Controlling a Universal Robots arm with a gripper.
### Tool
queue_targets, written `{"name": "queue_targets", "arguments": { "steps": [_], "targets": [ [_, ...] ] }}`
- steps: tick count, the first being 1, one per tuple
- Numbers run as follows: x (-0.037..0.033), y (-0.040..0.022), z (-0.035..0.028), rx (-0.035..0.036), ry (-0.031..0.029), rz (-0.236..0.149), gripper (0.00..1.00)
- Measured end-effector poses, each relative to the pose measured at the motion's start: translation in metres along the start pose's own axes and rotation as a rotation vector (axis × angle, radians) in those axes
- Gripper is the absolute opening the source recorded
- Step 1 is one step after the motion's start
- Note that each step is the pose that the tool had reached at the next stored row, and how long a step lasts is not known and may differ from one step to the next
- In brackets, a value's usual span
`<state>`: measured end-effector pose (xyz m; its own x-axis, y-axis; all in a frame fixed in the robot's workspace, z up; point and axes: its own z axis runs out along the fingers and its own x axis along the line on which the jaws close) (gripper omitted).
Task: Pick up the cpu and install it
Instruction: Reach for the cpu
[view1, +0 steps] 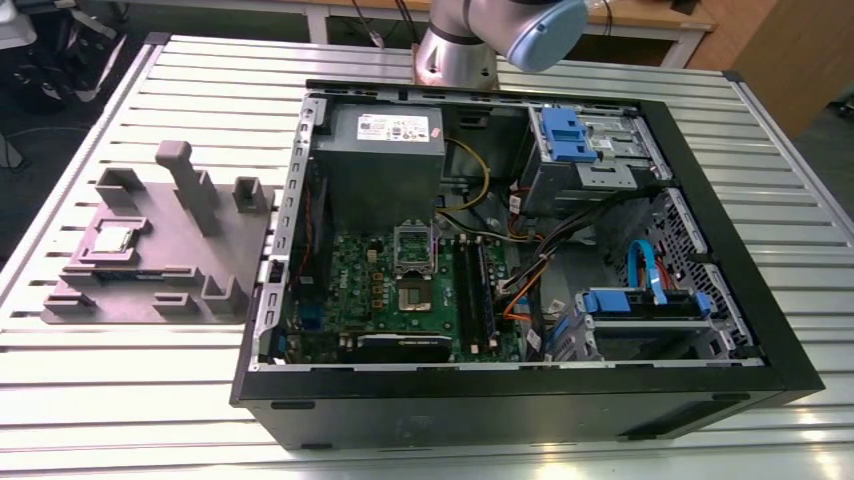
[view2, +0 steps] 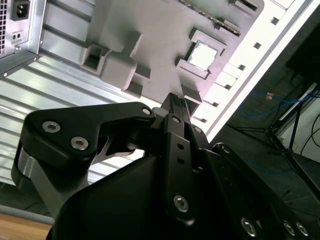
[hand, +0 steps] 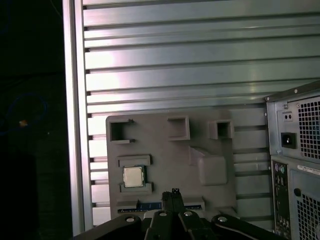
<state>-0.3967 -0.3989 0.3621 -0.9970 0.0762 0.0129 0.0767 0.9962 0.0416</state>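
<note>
One cpu (view1: 114, 238), a small square chip with a silvery top, sat in the grey holder (view1: 167, 255) in the exterior view. In both wrist views it lay ahead of the claw (view2: 173, 98), apart from its tips, which were closed together on nothing.

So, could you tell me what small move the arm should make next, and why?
Probably shift the gripper sideways until it is over the chip. The chip lies in its pocket on the grey holder, off to one side of the gripper's shut, empty tips and apart from the computer case.
</note>
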Motion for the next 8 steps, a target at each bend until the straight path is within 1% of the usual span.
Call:
{"name": "queue_targets", "arguments": {
  "steps": [5,8],
  "targets": [
    [0.0129,-0.001,0.001,0.0001,0.0001,0.0,0.1],
    [0.0188,-0.0015,0.0017,0.0001,0.0002,0.0,0.1]
  ]
}}
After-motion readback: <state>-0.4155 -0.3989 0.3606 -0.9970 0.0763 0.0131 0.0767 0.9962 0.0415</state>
